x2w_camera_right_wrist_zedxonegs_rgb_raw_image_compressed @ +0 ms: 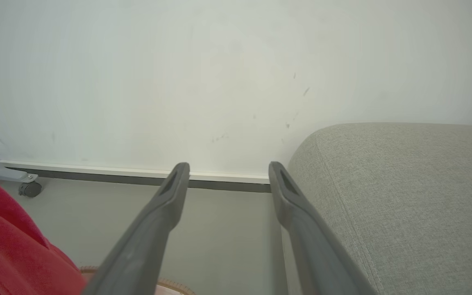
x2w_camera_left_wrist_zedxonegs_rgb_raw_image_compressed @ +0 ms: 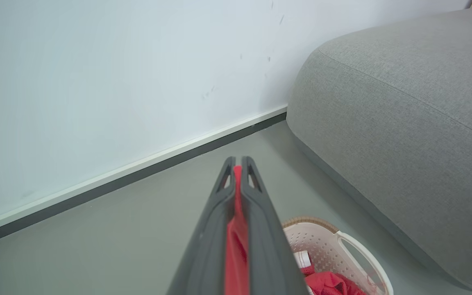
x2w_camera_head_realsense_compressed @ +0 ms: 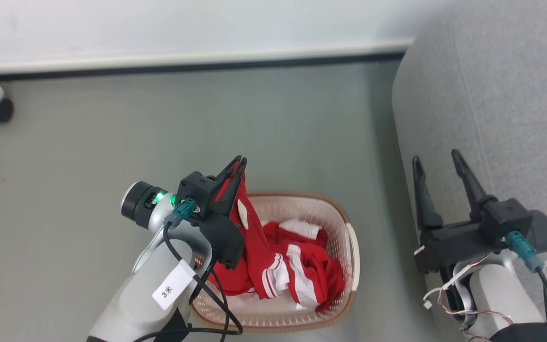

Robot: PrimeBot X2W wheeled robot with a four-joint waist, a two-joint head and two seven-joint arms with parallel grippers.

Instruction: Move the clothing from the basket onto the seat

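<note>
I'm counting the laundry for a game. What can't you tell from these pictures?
Head view: how many pieces the clothing is; it lies bunched, one end clamped in the left pincer.
Head view: the floor of the basket, under the clothing; its near corner, behind the left arm.
Head view: how far the sofa runs, cut off by the right edge.
</note>
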